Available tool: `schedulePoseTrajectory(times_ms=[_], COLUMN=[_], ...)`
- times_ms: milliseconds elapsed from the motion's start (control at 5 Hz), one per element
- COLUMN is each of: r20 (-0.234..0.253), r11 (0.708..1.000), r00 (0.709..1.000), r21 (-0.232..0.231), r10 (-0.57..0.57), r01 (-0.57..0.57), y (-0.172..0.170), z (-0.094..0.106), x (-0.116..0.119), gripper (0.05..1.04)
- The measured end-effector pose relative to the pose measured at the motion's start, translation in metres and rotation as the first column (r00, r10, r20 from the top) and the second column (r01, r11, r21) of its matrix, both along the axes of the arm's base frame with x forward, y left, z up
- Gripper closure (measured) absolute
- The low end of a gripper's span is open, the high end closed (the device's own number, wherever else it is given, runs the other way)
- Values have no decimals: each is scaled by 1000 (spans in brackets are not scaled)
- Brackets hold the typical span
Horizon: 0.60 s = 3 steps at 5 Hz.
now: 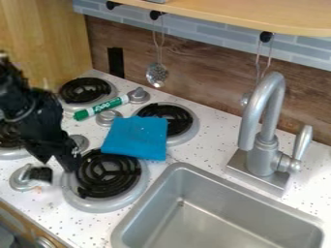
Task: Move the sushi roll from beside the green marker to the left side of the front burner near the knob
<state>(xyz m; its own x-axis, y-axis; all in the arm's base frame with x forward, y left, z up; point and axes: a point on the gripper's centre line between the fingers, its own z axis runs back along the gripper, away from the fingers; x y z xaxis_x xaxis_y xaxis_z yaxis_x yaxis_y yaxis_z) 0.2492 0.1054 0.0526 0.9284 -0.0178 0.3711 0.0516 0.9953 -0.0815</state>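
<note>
The black gripper (57,163) hangs at the left over the stove, pointing down with its two fingers apart and nothing visible between them. It is beside the left edge of the front burner (109,173). Just below it sits a silver knob (24,178) with a small dark piece at its right. A folded blue cloth (136,138) lies to the gripper's right, across the rims of the front and back right burners. Behind the cloth, a green and white marker (100,107) lies slanted between knobs, near the back left burner (85,90).
A grey sink (213,208) is at the lower right, with a tall silver faucet (263,131) behind it. A slotted ladle (157,73) hangs on the back wall under a wooden shelf (259,14). A wooden panel (45,38) stands at the back left.
</note>
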Motion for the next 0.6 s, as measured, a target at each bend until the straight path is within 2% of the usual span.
schedulePoseTrajectory(times_ms=[200, 600], r20=[25, 45], r11=[1000, 1000], r00=[1000, 999], r21=[-11, -15], r10=[14, 22], r01=[-14, -22], y=[7, 14], z=[14, 24], x=[-8, -13], gripper=[82, 82])
